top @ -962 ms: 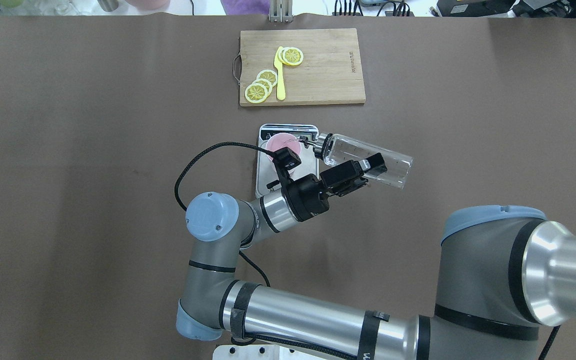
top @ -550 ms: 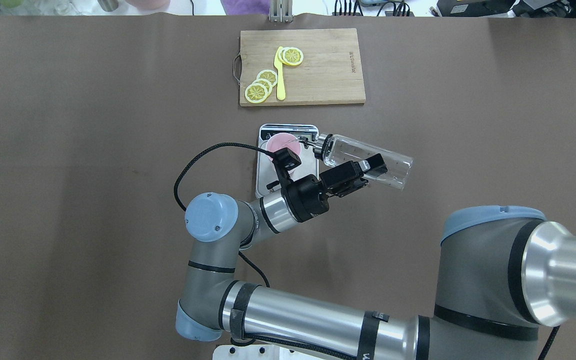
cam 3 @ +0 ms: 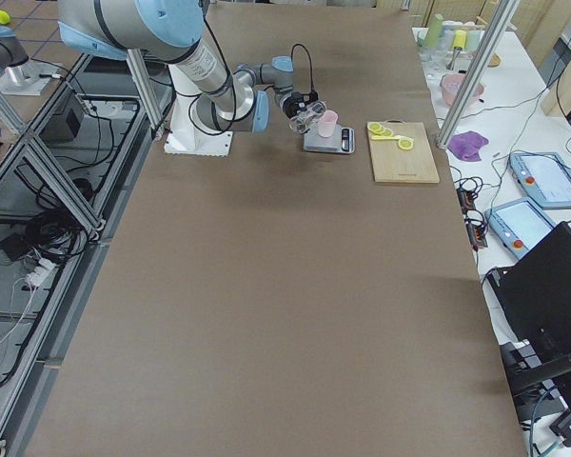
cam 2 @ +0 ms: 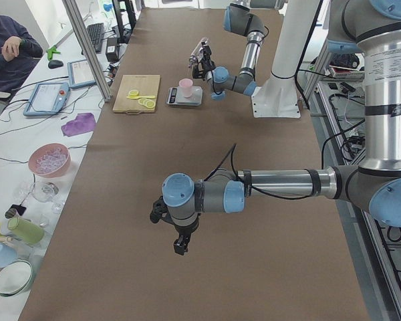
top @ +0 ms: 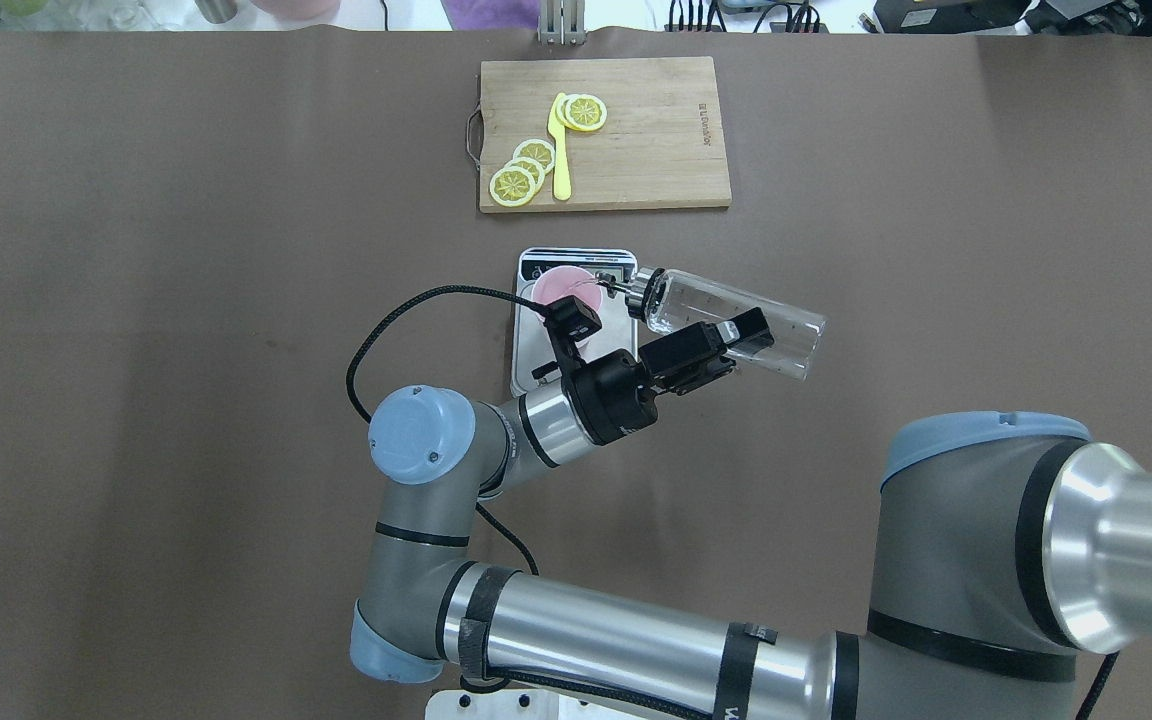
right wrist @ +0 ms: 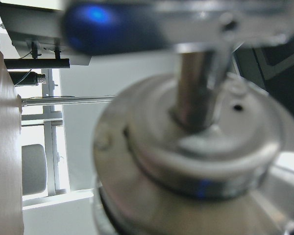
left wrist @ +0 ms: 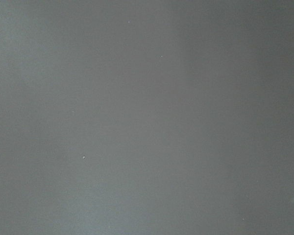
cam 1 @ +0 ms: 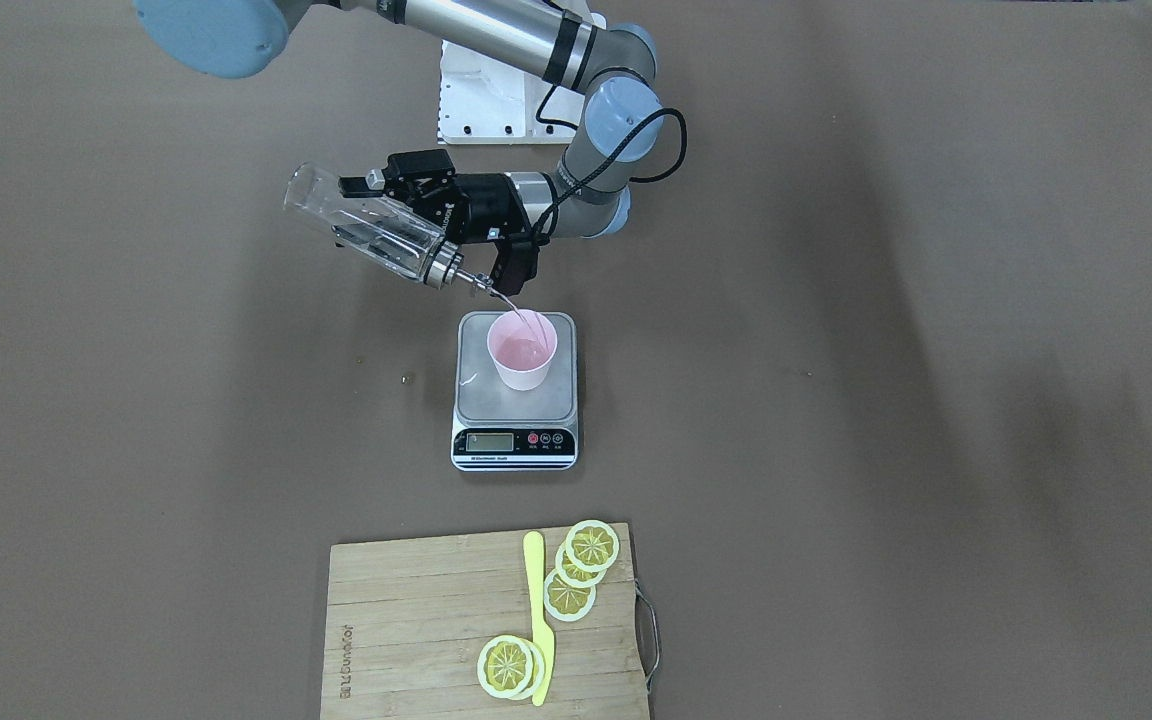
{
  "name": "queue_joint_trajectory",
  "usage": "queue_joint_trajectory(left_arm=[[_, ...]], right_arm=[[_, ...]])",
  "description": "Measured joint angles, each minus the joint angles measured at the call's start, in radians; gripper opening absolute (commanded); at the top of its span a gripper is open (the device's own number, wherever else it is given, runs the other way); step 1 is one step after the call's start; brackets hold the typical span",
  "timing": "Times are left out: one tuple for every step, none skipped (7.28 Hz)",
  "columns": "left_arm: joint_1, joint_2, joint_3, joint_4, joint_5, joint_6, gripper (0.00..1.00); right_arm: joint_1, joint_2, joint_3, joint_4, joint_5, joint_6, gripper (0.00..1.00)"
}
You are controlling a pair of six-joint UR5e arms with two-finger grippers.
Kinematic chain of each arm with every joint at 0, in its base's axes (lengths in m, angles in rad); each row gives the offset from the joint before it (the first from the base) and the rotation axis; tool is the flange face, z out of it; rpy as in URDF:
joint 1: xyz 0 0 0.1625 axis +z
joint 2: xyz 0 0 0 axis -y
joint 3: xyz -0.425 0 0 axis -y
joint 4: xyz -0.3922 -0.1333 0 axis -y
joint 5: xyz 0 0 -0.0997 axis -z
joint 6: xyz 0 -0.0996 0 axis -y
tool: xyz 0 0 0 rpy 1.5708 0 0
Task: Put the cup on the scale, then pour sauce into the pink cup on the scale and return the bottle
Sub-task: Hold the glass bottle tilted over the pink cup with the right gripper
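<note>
Bottle (top: pixel 691 300) unmoved, tilted (spout (top: pixel 624 288) toward cup (top: pixel 558 284))

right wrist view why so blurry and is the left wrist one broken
Right wrist view: the bottle sits too close to the lens, so it blurs; background washed out. Left wrist view: likely fine, just bare table with soft shadows.

The right arm (top: pixel 586 640) is seen built of brushed silver tubes ringed with black bands, joined by grey housings and closed off with pale blue caps (top: pixel 414 435). A black cable (top: pixel 456 288) is looped to the wrist, where a black camera block (top: pixel 576 318) and the black right gripper (top: pixel 744 335) are mounted. A white base plate (cam 1: pixel 481 100), dotted with bolts, is fitted below. The left arm (cam 2: pixel 281 184) is finished alike.
</note>
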Motion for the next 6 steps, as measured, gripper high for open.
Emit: queue_joint_trajectory(left_arm=[[0.000,0.000,0.000,0.000,0.000,0.000,0.98],[0.000,0.000,-0.001,0.000,0.000,0.000,0.98],[0.000,0.000,-0.001,0.000,0.000,0.000,0.98],[0.000,0.000,-0.001,0.000,0.000,0.000,0.98],[0.000,0.000,-0.002,0.000,0.000,0.000,0.98],[0.000,0.000,-0.002,0.000,0.000,0.000,0.98]], right_arm=[[0.000,0.000,-0.002,0.000,0.000,0.000,0.00],[0.000,0.001,-0.005,-0.001,0.000,0.000,0.00],[0.000,0.001,-0.006,0.000,0.000,0.000,0.00],[0.001,0.002,-0.006,0.000,0.000,0.004,0.00],[0.001,0.002,-0.006,0.000,0.000,0.011,0.00],[0.002,0.002,-0.005,0.002,0.000,0.020,0.00]])
